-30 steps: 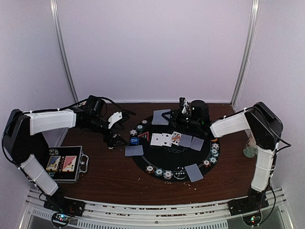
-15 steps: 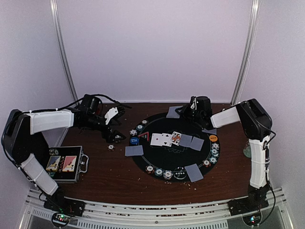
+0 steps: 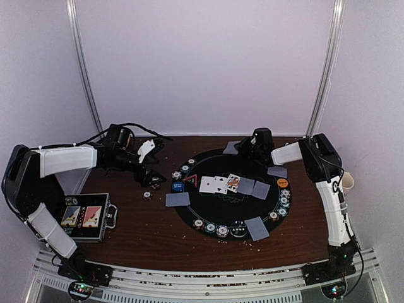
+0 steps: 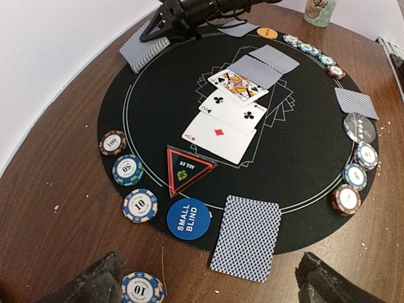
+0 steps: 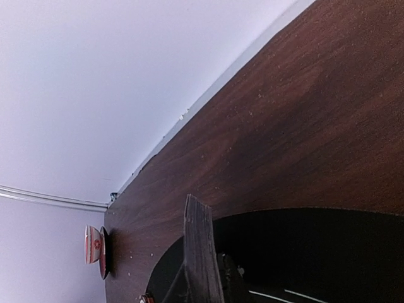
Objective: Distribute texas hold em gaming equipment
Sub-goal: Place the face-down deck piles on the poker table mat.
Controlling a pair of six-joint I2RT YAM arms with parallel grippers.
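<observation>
A black round mat [image 3: 221,207] carries three face-up cards [image 4: 222,120], face-down cards [image 4: 247,236], striped chips [image 4: 139,205], a blue small-blind button [image 4: 189,218], a red-triangle marker [image 4: 187,168], an orange button [image 3: 282,182] and a silvery button [image 4: 360,128]. My left gripper [image 4: 208,295] is open above the mat's left edge. A loose chip [image 4: 142,288] lies on the wood beside its left finger. My right gripper [image 5: 211,281] is at the mat's far edge, starting to open on some cards [image 5: 201,249], seen edge-on. The same cards are visible in the left wrist view.
A black case with two card packs [image 3: 87,217] lies at the near left. A patterned cup [image 3: 347,183] stands at the right table edge beside the right arm. The back wall runs close behind the mat. Crumbs speckle the brown tabletop [image 3: 145,237].
The right arm carried the cards from over the mat's middle back to its far edge. The left gripper pulled up and back, and a chip now lies on the wood.
</observation>
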